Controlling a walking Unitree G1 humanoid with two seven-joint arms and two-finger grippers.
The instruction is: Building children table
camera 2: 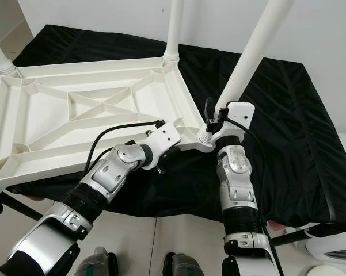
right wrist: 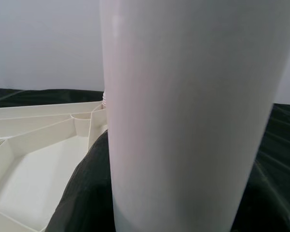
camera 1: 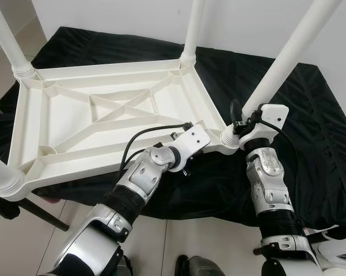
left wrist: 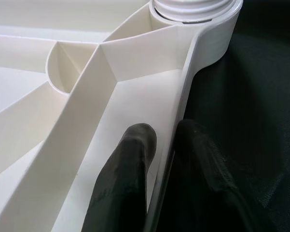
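We find the tabletop (camera 1: 98,123) lying upside down on a worktop (camera 1: 311,115) covered in black cloth, its ribbed underside facing up and its near edge mostly lying back from the worktop's front edge. White legs stand in its corner sockets: far left (camera 1: 6,34), far right (camera 1: 193,29), near left (camera 1: 0,172) and near right (camera 1: 288,52). The left gripper (left wrist: 159,159) is at the tabletop's near edge, just beside the near right corner; its fingers (left wrist: 128,164) are clenched on the rim, one inside, one outside. The right gripper (camera 1: 244,123) is at the base of the near right leg; in the right wrist view the leg stands close before the camera, and we cannot tell how the fingers stand. A pale tiled floor (camera 1: 207,241) lies below the front edge.
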